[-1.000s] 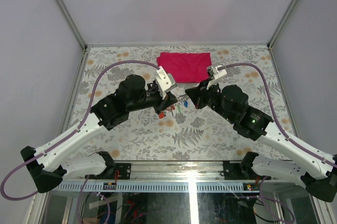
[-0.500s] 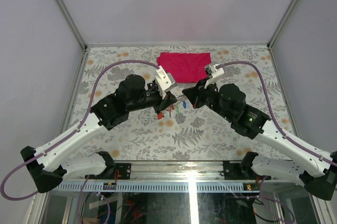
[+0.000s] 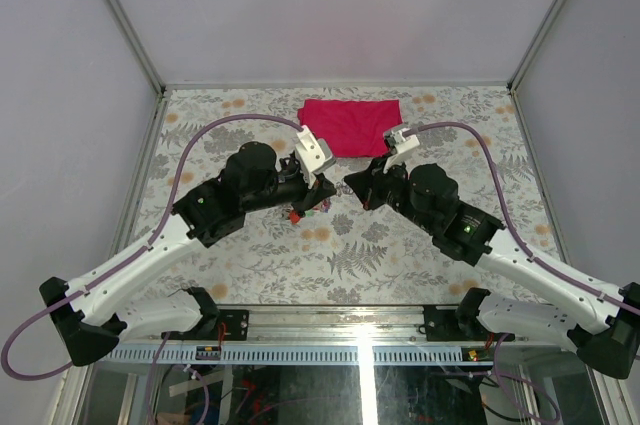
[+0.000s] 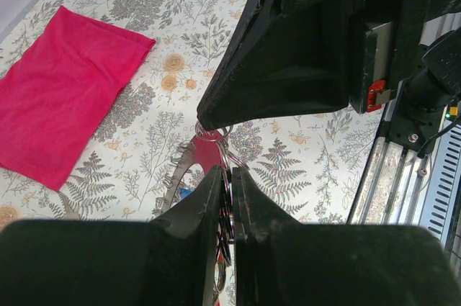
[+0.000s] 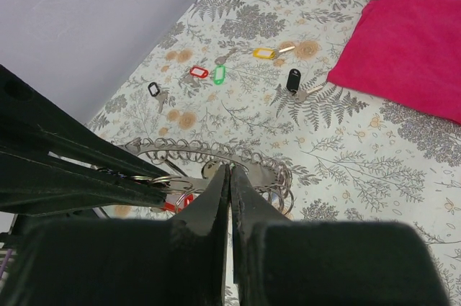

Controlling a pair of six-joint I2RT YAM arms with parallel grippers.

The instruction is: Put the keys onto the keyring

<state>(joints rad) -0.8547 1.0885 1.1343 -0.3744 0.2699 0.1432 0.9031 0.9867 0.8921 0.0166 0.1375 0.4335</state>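
Soft, even, bright light fell from overhead. The red cloth point(image 3: 350, 125) looked vivid and sharp, with no glare. Toward the arm bases from the cloth, only faint, diffuse shadows lay on the floral table point(image 3: 250, 245), and a white streak glared on the metal rail point(image 3: 365, 350). In the wrist views, the left gripper point(image 4: 228, 171) and right gripper point(image 5: 229, 169) loomed dark and blurred.

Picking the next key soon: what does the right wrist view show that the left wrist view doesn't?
Right wrist only: five loose keys on the table beyond the ring, tagged black, red, green, yellow, black. Left wrist only: the table's near rail. Both: the keyring, pinched by the left gripper and right gripper, and the red cloth.
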